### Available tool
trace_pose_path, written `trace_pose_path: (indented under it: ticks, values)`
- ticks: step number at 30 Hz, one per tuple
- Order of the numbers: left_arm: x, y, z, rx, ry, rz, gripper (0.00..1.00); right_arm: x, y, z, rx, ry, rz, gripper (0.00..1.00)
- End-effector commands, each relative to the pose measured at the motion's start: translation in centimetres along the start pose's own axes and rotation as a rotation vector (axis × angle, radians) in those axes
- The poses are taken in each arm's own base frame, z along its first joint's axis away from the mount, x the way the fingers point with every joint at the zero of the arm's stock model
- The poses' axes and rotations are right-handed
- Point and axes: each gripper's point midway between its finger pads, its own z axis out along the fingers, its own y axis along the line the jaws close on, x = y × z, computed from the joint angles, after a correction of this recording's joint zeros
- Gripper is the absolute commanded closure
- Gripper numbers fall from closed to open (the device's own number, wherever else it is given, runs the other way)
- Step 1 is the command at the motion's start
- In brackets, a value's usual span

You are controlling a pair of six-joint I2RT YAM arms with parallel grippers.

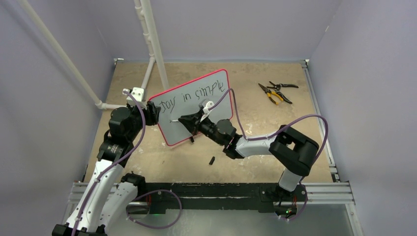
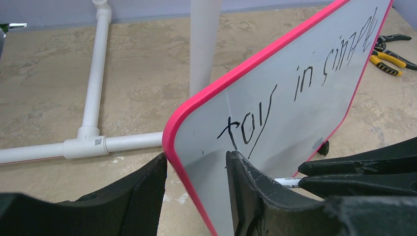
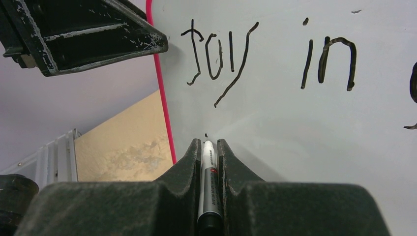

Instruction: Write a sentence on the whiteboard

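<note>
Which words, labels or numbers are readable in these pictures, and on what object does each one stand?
"Joy in": the sentence, handwritten in black on the whiteboard; clear.
Third word, roughly "simple": same line, uneven letters, uncertain.
Print on the marker barrel: too small to read.
Sticker on the white pipe fitting: too blurred to read.

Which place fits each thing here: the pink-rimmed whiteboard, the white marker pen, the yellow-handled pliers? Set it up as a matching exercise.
Things:
1. pink-rimmed rectangular whiteboard
2. slim white marker pen
3. yellow-handled metal pliers

Places:
A. lying on the tan table, far right
B. clamped in the right pincer
C. held tilted, its edge in the left pincer

Pairs: 1-C, 2-B, 3-A
</note>
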Motion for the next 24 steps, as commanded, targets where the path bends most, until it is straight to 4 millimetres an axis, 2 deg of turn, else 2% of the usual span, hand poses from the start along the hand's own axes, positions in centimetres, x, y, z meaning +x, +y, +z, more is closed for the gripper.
trace_pose_path:
  ticks: [1,18,24]
  values:
    - [-0.9,-0.1,0.0,0.007,-0.037,0.003,0.54,-2.4,-0.2,-0.2,0.021,-0.068,-0.017,1.0]
    - [-1.0,-0.2,0.0,0.009,-0.039,0.005,0.54,2.5,-0.1,-1.6,0.008,0.079,0.002,1.0]
    - [-0.9,-0.1,0.0,0.008,-0.037,0.005,0.54,2.0,1.4,-0.4,-0.05,0.053,0.007,1.0]
